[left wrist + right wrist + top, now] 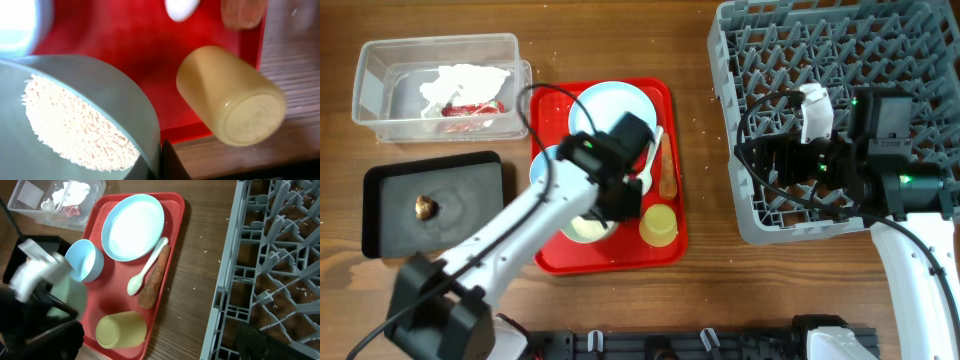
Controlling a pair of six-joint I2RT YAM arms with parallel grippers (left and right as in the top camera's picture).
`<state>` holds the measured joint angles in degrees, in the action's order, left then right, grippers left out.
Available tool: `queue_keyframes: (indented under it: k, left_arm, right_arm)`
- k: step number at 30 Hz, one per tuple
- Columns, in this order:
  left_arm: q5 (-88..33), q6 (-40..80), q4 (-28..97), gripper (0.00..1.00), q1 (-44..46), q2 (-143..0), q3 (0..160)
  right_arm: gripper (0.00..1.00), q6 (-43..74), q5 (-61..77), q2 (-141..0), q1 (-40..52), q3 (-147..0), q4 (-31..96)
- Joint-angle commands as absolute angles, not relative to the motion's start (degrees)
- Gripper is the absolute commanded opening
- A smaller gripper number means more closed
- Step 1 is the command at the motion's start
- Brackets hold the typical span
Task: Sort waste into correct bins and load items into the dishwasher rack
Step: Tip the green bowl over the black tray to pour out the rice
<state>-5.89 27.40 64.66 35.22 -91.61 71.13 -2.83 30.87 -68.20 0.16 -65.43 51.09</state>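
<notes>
Left gripper (pixel 619 204) clamped shut on the rim of the pale-green bowl (pixel 100 85) of loose rice grains (pixel 70 125) above the red tray (pixel 125 45), apparently ready to tip them out, while the right gripper (pixel 755 165) hangs wide open and empty over the grey dishwasher rack (pixel 790 60).

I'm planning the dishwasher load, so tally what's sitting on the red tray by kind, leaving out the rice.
Plates: 1, light-blue plate
Bowls: 1, light-blue bowl
Cups: 1, yellow cup
Spoons: 1, white spoon
Carrot-like sticks: 1, orange-brown stick
Total on the red tray: 5
</notes>
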Motion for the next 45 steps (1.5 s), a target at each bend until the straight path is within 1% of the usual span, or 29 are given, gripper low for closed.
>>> queue_keyframes:
  k: [1,6,8,10,11,13,18,22,27,31,34,38,43,45]
  left_arm:
    - [-10.3,28.1,66.4,0.04,27.6,-85.3,73.0]
    - [-15.1,26.9,67.4,0.04,11.9,-78.5,73.0]
    - [-18.4,23.6,67.1,0.04,3.7,-77.5,73.0]
    - [-23.6,19.5,66.9,0.04,-4.6,-78.0,73.0]
    - [-24.9,18.6,66.7,0.04,-6.8,-78.1,73.0]
    - [-31.5,15.2,65.3,0.04,-14.5,-78.8,73.0]
    - [-43.7,11.7,61.5,0.04,-28.3,-81.7,73.0]
    - [-54.3,4.8,61.8,0.04,-34.3,-86.3,72.0]
    - [-66.7,-4.5,61.7,0.04,-42.2,-91.0,66.8]
    - [-73.1,-11.6,61.7,0.04,-48.3,-95.2,62.2]
    - [-76.9,-14.6,61.5,0.04,-51.4,-98.7,60.7]
    - [-81.5,-16.3,60.8,0.04,-53.1,-102.9,60.6]
    - [-89.9,-16.3,60.6,0.04,-53.2,-104.2,60.6]
    - [-90.4,-14.1,60.9,0.04,-53.2,-104.2,60.6]
  right_arm:
    - [1.00,-3.0,30.4,-68.5,0.1,-66.7,51.0]
    - [1.00,-3.0,30.4,-68.5,0.1,-66.7,50.8]
    - [1.00,-3.0,30.4,-68.5,0.1,-66.7,50.8]
    - [1.00,-3.0,30.4,-68.5,0.1,-66.7,50.8]
    - [1.00,-3.0,30.4,-68.5,0.1,-66.7,50.8]
    - [1.00,-3.0,30.4,-68.5,0.1,-66.7,50.8]
    - [1.00,-3.0,30.4,-68.5,0.1,-66.7,50.7]
    - [1.00,-2.9,30.5,-68.5,0.1,-66.7,51.0]
    - [1.00,-2.9,30.5,-68.5,0.1,-66.7,51.5]
    - [1.00,-2.9,30.5,-68.5,0.1,-66.7,51.5]
    - [1.00,-2.8,30.4,-68.5,0.1,-66.7,51.5]
    - [1.00,-2.8,30.5,-68.5,0.1,-66.7,51.6]
    - [1.00,-2.8,30.5,-68.5,0.1,-66.7,51.8]
    - [1.00,-2.8,30.4,-68.5,0.1,-66.7,51.9]
